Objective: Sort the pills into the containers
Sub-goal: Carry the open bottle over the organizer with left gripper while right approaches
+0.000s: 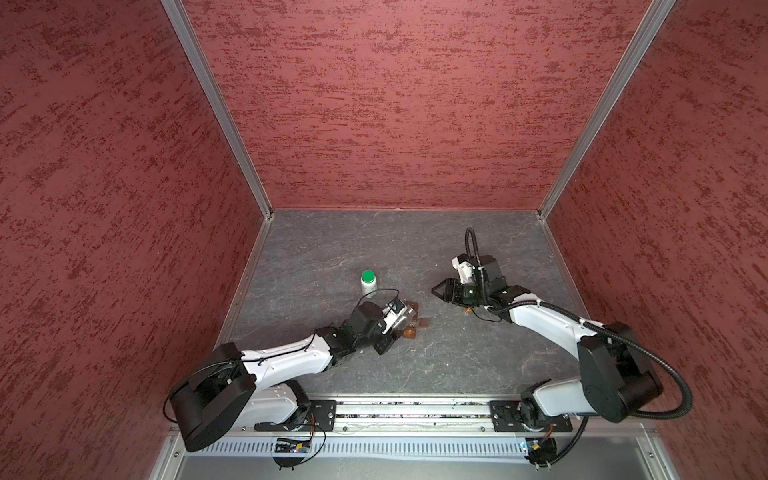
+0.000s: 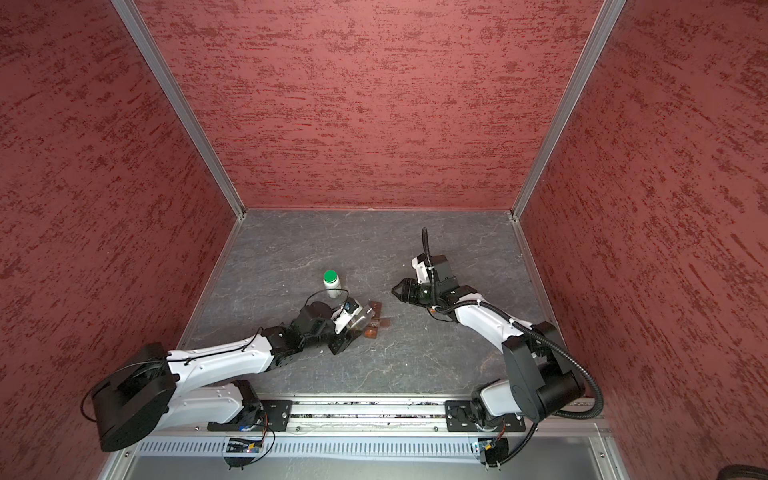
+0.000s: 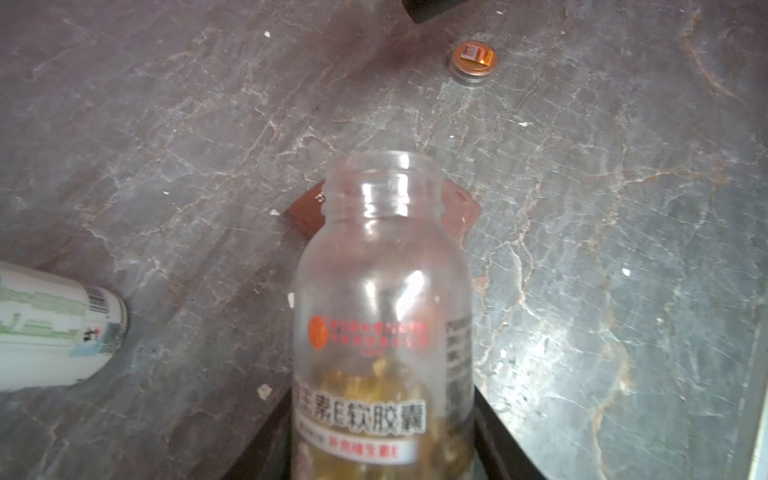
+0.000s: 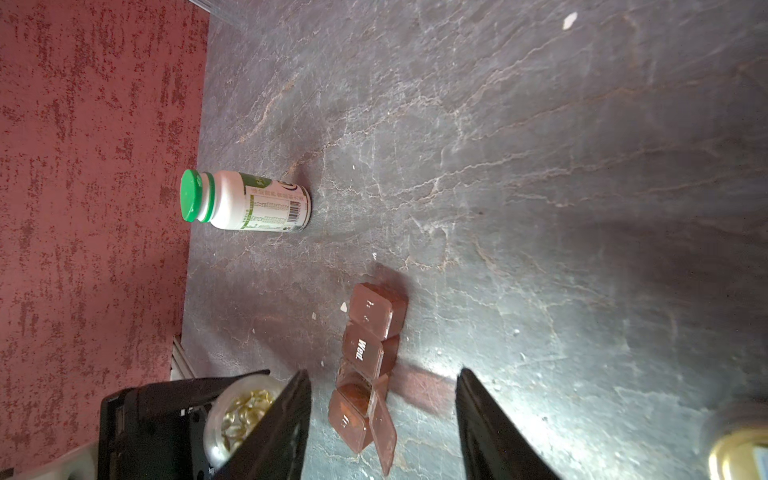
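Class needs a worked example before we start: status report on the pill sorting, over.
Left tool shut on clear bottle, uncapped, pills inside. Right tool open, empty. Containers strip by bottle mouth. White bottle and loose cap stand clear.

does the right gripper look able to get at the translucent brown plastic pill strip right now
Likely yes: the open right gripper faces the brown strip across bare table, though the clear plastic bottle hangs over part of it.

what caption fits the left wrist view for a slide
Left gripper points the uncapped clear bottle at the brown containers.
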Available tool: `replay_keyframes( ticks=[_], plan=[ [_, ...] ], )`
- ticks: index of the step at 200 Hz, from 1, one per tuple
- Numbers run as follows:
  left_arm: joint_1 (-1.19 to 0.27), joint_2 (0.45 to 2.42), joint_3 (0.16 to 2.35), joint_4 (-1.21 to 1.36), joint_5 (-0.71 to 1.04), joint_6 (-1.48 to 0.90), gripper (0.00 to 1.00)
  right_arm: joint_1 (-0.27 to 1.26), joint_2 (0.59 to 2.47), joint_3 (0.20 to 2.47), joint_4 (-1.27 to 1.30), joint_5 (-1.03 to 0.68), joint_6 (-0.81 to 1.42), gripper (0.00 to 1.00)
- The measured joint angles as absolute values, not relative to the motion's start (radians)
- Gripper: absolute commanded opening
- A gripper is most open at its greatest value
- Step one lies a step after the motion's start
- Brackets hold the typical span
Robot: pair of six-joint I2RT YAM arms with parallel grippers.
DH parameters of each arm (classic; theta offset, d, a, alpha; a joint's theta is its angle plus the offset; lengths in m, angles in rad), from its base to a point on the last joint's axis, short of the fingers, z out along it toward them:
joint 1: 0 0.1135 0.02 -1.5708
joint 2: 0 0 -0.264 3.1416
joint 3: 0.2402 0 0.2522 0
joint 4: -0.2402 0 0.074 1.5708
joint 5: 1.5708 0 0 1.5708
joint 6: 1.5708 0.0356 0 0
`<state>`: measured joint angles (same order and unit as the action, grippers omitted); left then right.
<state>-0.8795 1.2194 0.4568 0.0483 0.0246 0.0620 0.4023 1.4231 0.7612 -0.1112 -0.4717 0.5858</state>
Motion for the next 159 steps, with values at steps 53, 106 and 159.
replay_keyframes(
  ticks=[53,106,159],
  plan=[
    [-0.887,1.24,0.508,-0.051,-0.033,0.059,0.0,0.402,1.425,0.761,-0.113,-0.477,0.567,0.57],
    [-0.72,1.335,0.611,0.041,0.048,0.237,0.0,0.402,1.431,0.761,-0.113,-0.49,0.551,0.57],
    [-0.647,1.341,0.703,0.011,0.113,0.399,0.0,0.402,1.431,0.761,-0.121,-0.52,0.54,0.57]
  ],
)
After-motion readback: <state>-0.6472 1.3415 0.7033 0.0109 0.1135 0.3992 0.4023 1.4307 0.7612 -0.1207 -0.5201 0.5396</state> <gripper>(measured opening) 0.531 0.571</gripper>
